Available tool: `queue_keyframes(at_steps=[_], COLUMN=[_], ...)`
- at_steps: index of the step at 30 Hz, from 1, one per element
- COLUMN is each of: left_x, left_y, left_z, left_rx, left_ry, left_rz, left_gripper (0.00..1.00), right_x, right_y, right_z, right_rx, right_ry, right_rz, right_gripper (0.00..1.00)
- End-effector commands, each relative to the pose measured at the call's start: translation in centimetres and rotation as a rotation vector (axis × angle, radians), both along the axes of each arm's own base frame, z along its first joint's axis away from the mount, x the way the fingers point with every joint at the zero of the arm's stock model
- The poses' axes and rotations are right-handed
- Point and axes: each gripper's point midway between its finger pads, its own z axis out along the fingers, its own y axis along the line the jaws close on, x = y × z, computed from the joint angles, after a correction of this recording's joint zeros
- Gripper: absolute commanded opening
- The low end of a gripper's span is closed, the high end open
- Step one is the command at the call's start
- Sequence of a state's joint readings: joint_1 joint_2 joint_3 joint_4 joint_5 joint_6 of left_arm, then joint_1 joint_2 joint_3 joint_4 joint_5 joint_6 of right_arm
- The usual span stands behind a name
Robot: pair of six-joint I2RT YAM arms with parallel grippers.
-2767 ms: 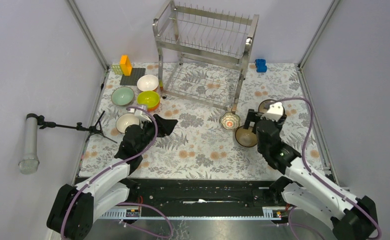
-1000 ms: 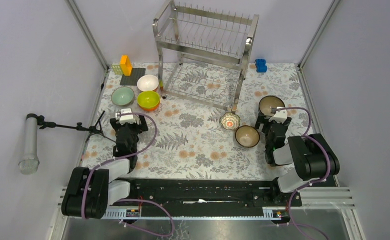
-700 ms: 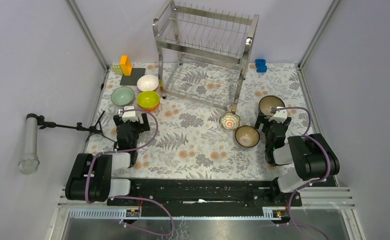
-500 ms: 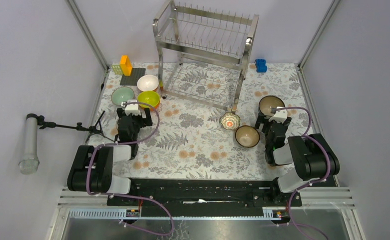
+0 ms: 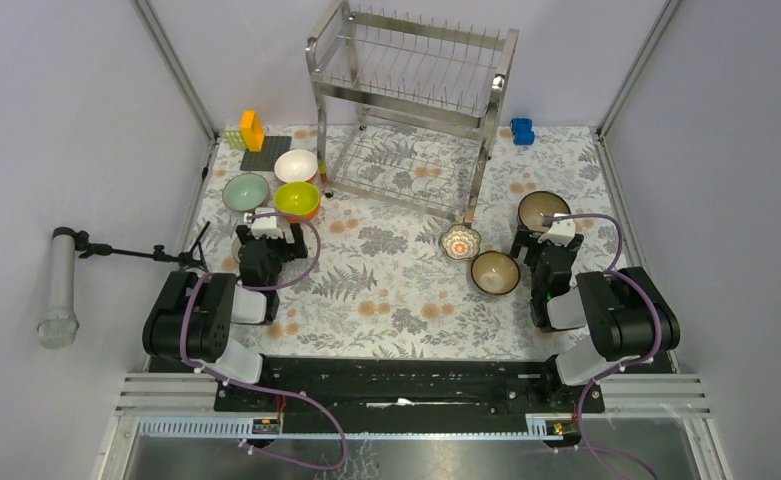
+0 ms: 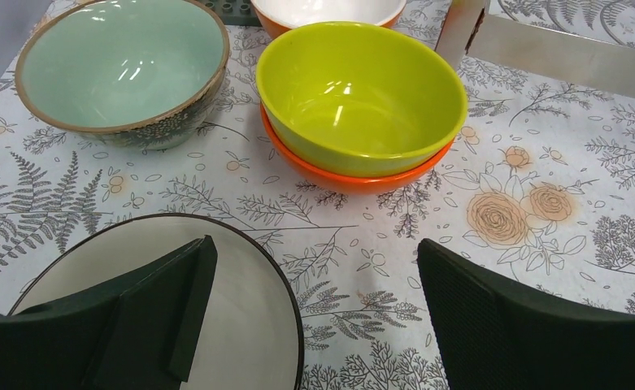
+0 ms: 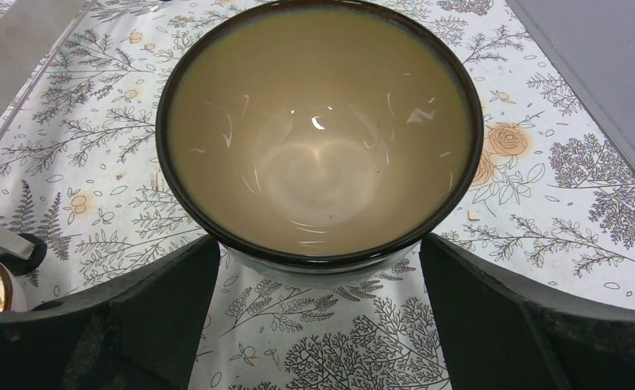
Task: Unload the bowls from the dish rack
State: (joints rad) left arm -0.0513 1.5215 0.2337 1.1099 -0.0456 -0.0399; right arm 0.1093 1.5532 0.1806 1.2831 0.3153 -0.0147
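Top view: dish rack [image 5: 411,105] placed at the counter's [image 5: 396,290] far side, bowls [image 5: 297,199] set on both sides. Left wrist: left fingers [image 6: 135,325] held apart, one above a white bowl [image 6: 249,325]. Right wrist: right fingers [image 7: 151,317] held apart before a brown bowl [image 7: 318,138].

Arms [image 5: 188,320]: black joints, pale grey links, purple cables [image 5: 315,245]; claw fingers [image 6: 501,333] matte black, textured.

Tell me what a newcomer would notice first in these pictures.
The tall steel dish rack at the back of the floral table stands empty. The bowls sit on the table instead. On the left a yellow-green bowl is nested in an orange bowl, and a brown bowl fills the right wrist view, just ahead of the open right gripper.
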Motion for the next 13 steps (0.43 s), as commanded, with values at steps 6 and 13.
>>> queue_keyframes(at_steps=[6,13], left_x=[1.02,1.14], left_y=[0.16,0.07], left_z=[2.35,2.33], left_rx=[-0.008,-0.013], left_ry=[-0.086,-0.083], left_rz=[0.011,0.005], left_gripper=[0.99,0.99], right_x=[1.07,1.05], right_y=[-0.25,-0.27], right_z=[1.66,1.66], right_rx=[-0.010,-0.010], right_ry=[-0.056,-0.056], right_rz=[-0.009,-0.010], right_gripper=[1.00,1.00])
